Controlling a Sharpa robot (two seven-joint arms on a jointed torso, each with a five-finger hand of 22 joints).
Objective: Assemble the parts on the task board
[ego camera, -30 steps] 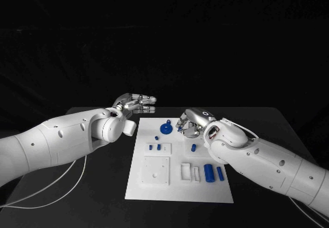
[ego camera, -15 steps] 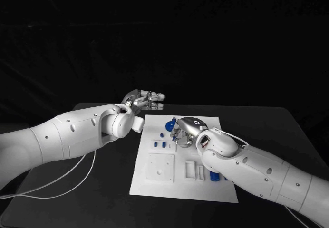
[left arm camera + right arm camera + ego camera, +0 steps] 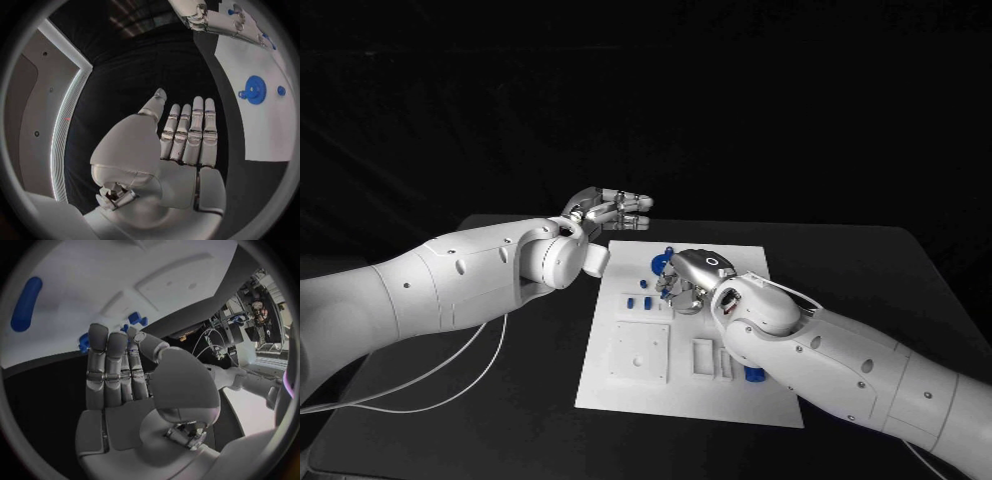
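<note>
— What surrounds the board (image 3: 678,390)?

— A matte black table (image 3: 877,280), with thin white cables (image 3: 437,385) trailing on it off the board's left side. The right arm (image 3: 848,365) lies across the board's right half and hides much of that side; a blue cylinder (image 3: 753,373) peeps out from under it near the board's front.

— And the shapes?

— The board is a flat white rectangle. A toothed blue gear (image 3: 254,89) sits near its far edge, a small round blue stud (image 3: 281,90) just beside it. Several small blue pegs (image 3: 640,301) stand at the board's middle (too small to count surely). A square white plate (image 3: 636,351) and two narrow white blocks (image 3: 711,359) lie toward the front. One long, rounded blue piece (image 3: 25,303) shows on the board in the right wrist view.

— The hands?

— The left hand (image 3: 612,212) hovers off the board's far left corner, fingers straight and side by side, holding nothing. The right hand (image 3: 684,280) is over the board's middle, by the pegs; fingers bent, thumb tip meeting the fingertips, and whether it pinches a peg I cannot tell.
</note>
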